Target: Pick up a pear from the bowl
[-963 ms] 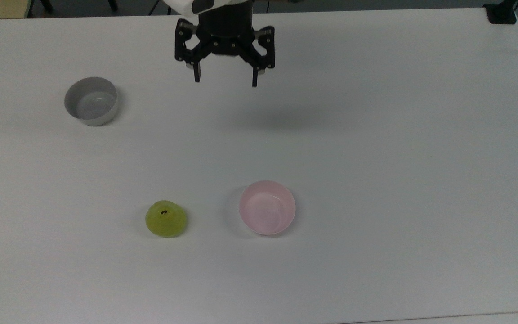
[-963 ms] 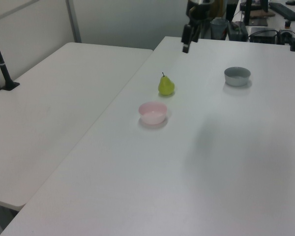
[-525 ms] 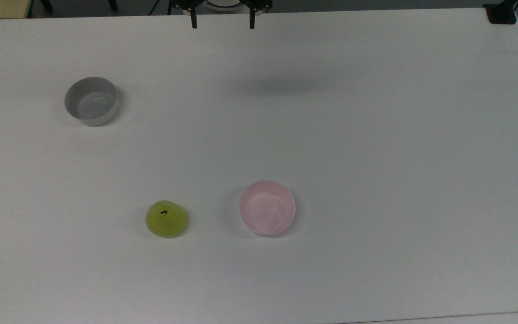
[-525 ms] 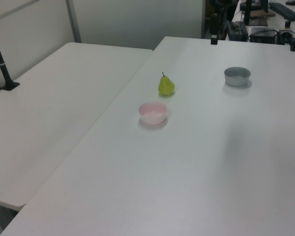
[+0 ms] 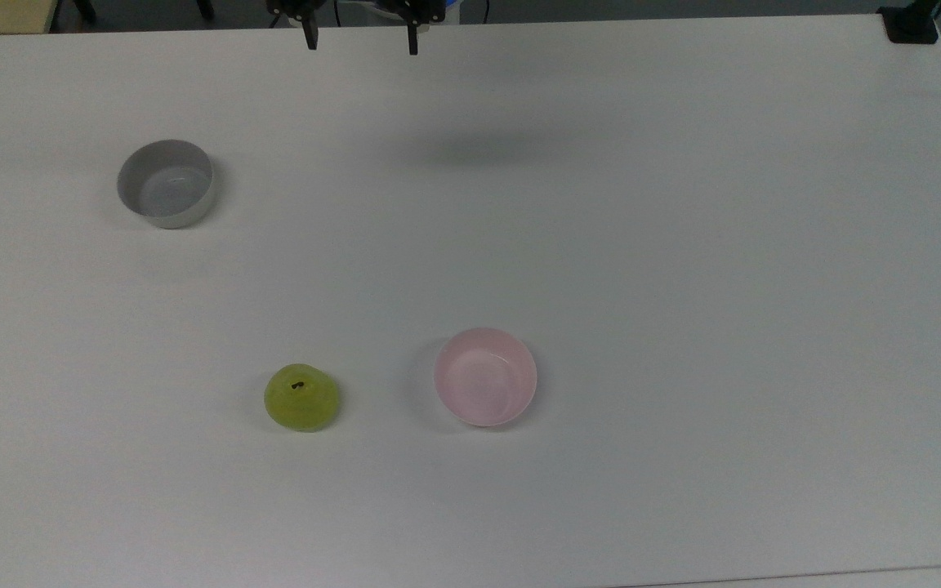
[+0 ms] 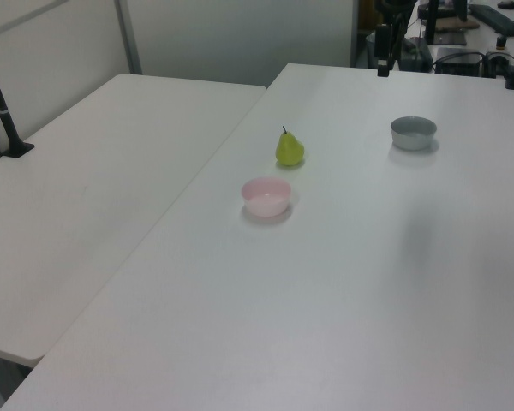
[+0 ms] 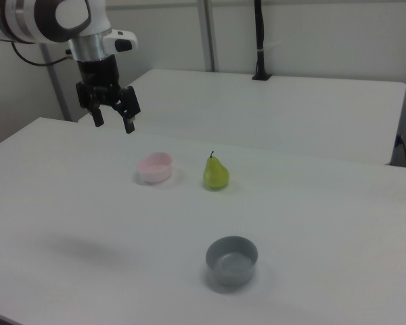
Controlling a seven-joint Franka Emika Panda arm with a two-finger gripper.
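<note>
Arm: the white Franka arm entered from the upper left of the right view, its last link pointing straight down.
Gripper: the black two-finger gripper hung high above the white table, in the upper left of the right view; in the top view its fingertips poked in at the top edge, left of centre.
Gripper state: the fingers were spread wide with nothing between them.
Pear: the small yellow-green pear with a dark stem stood upright on the bare table top, lower left of centre in the top view; in the right view it was near the middle of the frame, its narrow neck up and its skin smooth and glossy.
Pear's place: it was outside the bowl, near it but not touching, well apart from the gripper.
Pink bowl: the small round pale pink bowl sat just right of the pear in the top view, with nothing in it.
Grey bowl: a straight-sided grey-white bowl sat in the top view's upper left, well apart from both.
Left view: the pear sat just above the pink bowl, with the grey bowl to the upper right.
</note>
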